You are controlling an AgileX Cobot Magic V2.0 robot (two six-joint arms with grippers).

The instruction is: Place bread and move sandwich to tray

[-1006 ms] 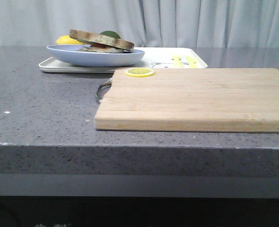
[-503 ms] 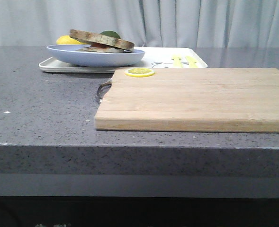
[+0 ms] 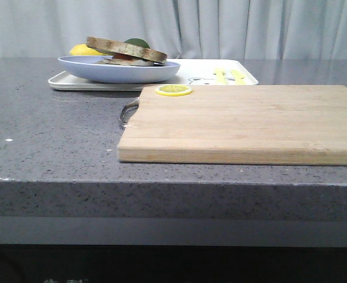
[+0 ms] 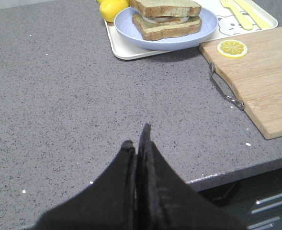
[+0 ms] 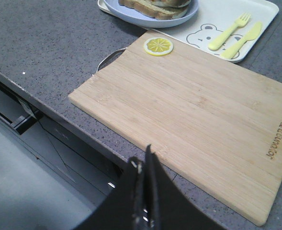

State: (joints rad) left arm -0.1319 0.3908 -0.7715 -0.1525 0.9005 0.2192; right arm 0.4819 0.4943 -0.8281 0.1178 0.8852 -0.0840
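The sandwich (image 4: 165, 19), two tan slices with dark crusts and egg white showing between them, is sitting on a pale blue plate (image 3: 119, 70) at the left end of the white tray (image 5: 229, 28), far left on the counter (image 3: 49, 135). The bear-printed tray is carrying a yellow fork (image 5: 230, 30) and knife (image 5: 242, 40). The wooden board (image 5: 198, 115) is showing burnt lettering I can't quite read. The left tool (image 4: 140, 143) and right tool (image 5: 145, 165) are both pressed together, holding nothing.

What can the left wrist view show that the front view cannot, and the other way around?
Only the left wrist view shows the shut left gripper, the egg white between the sandwich slices and the board's whole metal handle. Only the front view shows the grey curtain and a dark green object behind the plate. Both show the blue plate, white tray, lemon slice, whole lemon and wooden board.
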